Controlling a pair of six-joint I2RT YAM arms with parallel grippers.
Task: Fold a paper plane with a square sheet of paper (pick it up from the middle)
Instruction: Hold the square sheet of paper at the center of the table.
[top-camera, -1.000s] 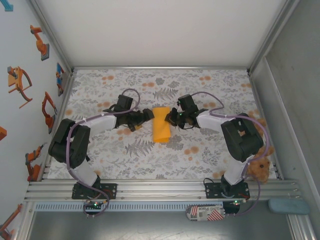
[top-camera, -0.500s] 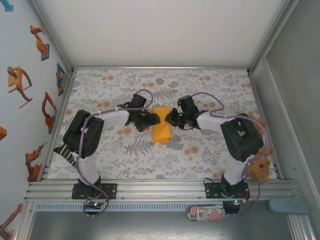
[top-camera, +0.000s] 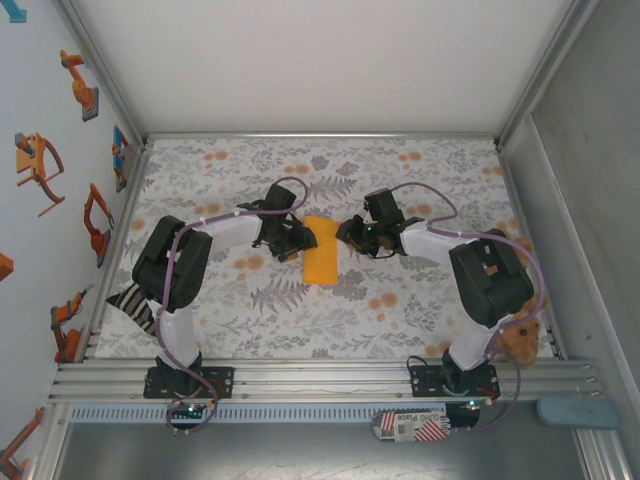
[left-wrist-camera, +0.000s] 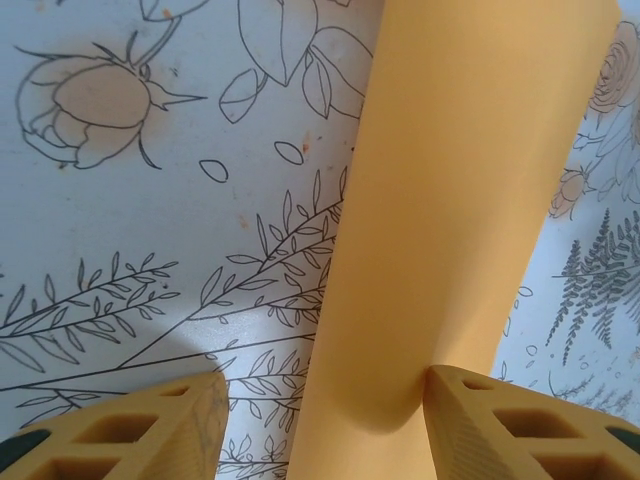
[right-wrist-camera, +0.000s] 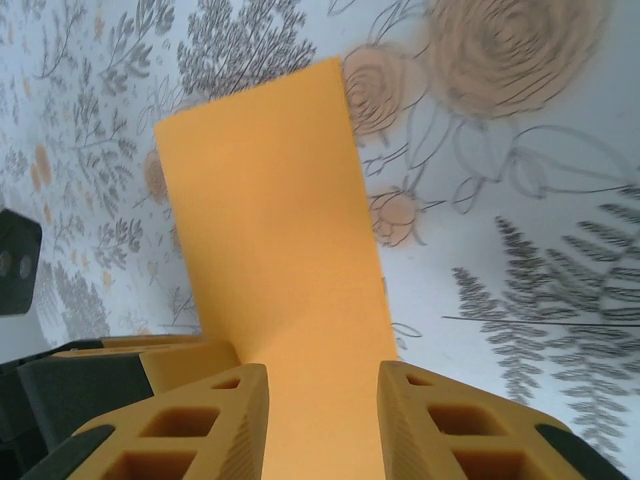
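The square sheet of paper (top-camera: 321, 250) lies on the flowered cloth as a narrow orange-yellow strip, folded over on itself. My left gripper (top-camera: 303, 240) is at its left edge and my right gripper (top-camera: 347, 235) at its right edge. In the left wrist view the paper (left-wrist-camera: 460, 200) runs up between the jaws of the left gripper (left-wrist-camera: 327, 385). One fingertip (left-wrist-camera: 445, 385) presses into the paper, the other stands apart from it. In the right wrist view the paper (right-wrist-camera: 270, 220) lies in the gap of the open right gripper (right-wrist-camera: 322, 375), touched by neither finger.
A brown plush teddy (top-camera: 518, 340) sits by the right arm's base at the cloth's right edge. Metal rails (top-camera: 320, 380) run along the near edge, and walls close in the left, back and right. A grey-blue pad (top-camera: 575, 412) lies outside at the front right.
The left arm has swung right up to the paper and its jaws have narrowed. The right gripper, shut before, has opened and drawn slightly back to the right.
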